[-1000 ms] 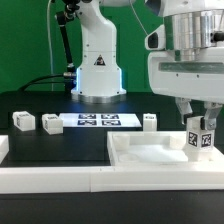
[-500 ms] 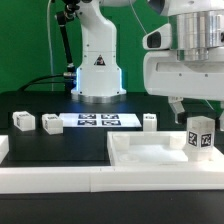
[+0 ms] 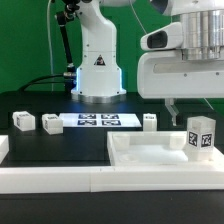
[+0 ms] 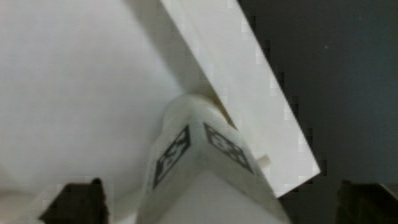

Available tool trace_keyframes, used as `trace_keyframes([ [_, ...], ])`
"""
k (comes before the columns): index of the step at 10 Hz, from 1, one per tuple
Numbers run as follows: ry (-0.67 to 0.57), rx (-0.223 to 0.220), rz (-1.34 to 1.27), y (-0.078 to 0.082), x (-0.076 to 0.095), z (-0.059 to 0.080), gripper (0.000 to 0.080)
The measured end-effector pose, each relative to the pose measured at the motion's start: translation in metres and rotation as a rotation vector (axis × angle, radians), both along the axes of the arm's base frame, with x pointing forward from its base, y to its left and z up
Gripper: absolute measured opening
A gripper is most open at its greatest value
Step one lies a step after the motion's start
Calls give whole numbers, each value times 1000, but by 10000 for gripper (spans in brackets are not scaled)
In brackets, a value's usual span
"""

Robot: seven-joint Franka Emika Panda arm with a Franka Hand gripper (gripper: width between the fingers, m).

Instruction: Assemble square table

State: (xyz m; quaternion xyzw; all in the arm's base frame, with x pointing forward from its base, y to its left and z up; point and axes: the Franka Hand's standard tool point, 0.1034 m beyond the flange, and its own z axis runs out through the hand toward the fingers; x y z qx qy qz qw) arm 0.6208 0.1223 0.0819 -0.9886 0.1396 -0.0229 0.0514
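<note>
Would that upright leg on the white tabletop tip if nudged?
Probably not: the leg stands in the tabletop's corner socket, though free of the open fingers. It looks like rigid plastic, so likely stiff and light. The tabletop looks smooth, but the socket should keep the leg from sliding.

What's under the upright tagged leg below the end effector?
The white square tabletop, near its edge. The leg covers the spot itself, so any hole there is hidden.

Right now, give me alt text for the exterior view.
The open gripper hovers above a leg standing upright on the tabletop, at the exterior view's right. Three more legs and the marker board sit behind on the black table.
</note>
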Motion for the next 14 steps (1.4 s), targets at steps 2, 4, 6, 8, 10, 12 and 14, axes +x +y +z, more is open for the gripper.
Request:
trace_keyframes([
  [2,-11,-15,132,0,0,-1,649],
  [4,-18,-21,223,-1,-1,-2,649],
  [6,-31,-36,371,-2,-1,-2,649],
  [8,-39,-48,481,-4,0,-2,649],
  [10,-39,-48,479,-4,0,-2,561],
  [12,-37,-45,454,-5,0,-2,400],
  [14,-33,-42,405,-5,0,-2,289],
])
